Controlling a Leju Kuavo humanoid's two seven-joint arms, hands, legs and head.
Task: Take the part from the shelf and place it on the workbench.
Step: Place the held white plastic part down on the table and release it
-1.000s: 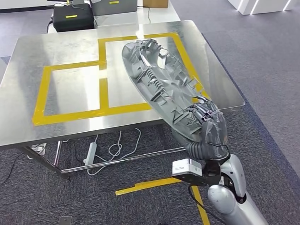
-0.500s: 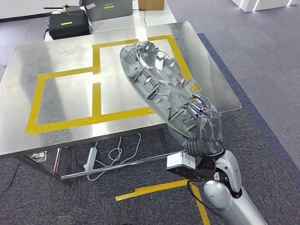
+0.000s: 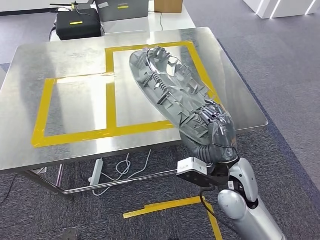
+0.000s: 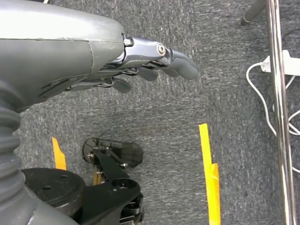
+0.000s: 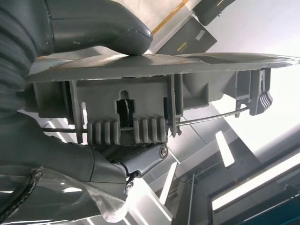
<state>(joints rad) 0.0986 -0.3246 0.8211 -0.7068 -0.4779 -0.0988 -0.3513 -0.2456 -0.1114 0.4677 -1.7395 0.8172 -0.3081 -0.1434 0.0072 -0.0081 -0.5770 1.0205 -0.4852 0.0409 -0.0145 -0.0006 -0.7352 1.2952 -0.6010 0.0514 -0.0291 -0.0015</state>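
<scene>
Part [image 3: 171, 92], a long grey moulded plastic shell with ribs and clips on its upper face, sits in my right robot hand [image 3: 220, 140], which grips its near end; in the right wrist view my thumb [image 5: 102, 26] lies along one face of the shell and a finger [image 5: 141, 161] presses on the ribbed side, with a thin metal rod running along the ribs. I hold the part tilted, its far end raised over the right-hand taped box of the bench [image 3: 22, 145] and its near end hanging out past the bench's front edge, above the carpet. Yellow tape [image 3: 109, 107] marks two boxes side by side on the shiny steel top, and both show bare metal inside. My left robot hand [image 4: 155, 58] hangs low over the carpet with its fingers stretched out straight and holding nothing, near a yellow floor strip [image 4: 208, 173]. Under the bench run a steel rail [image 3: 124, 177], a power strip [image 3: 96, 171] and loose white cable. Behind the bench stand a black case [image 3: 77, 22] and a grey case [image 3: 120, 7]. Open grey carpet lies to the right of the bench.
</scene>
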